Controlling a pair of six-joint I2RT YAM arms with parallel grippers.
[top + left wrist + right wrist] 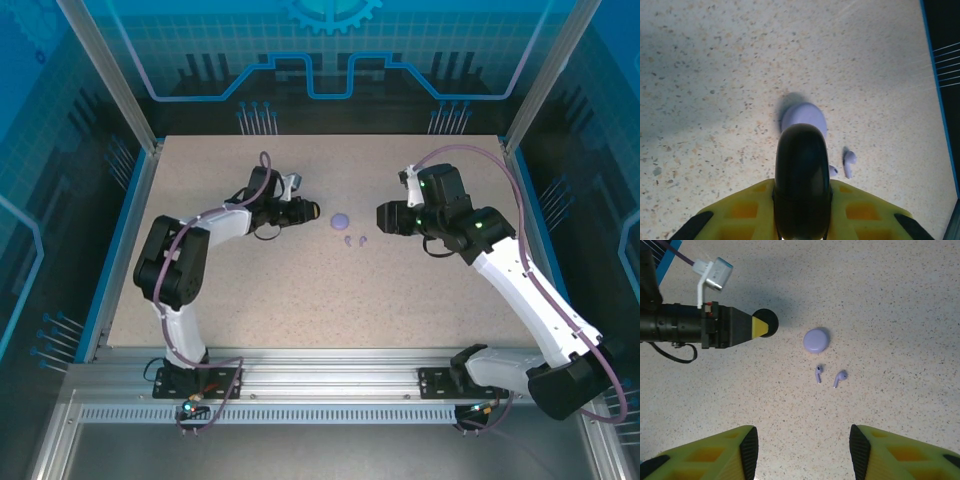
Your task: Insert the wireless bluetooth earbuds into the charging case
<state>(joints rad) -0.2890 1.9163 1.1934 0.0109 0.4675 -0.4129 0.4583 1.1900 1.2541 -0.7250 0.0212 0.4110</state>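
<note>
Speckled surface (300,300) from above carried the lilac case (341,219), with two lilac earbuds (349,241) just beside it. Your left wrist showed the left jaws clamped on a black case (802,170). Your right wrist showed the right jaws open, short of the earbuds; centring on one stem before descending looked wise.

1. Table top (330,300): pale beige, finely speckled with dark flecks, flat and matt.
2. Blue edging strip (118,250): runs along the left side of the table top, with a matching strip on the right side.
3. Metal rail (340,385): silver, slotted, laid across the near edge of the table.
4. Back panel (330,50): see-through blue, printed with a line pattern and a gear.
5. Corner posts (110,70): silver metal, slanting up at the two far corners.
</note>
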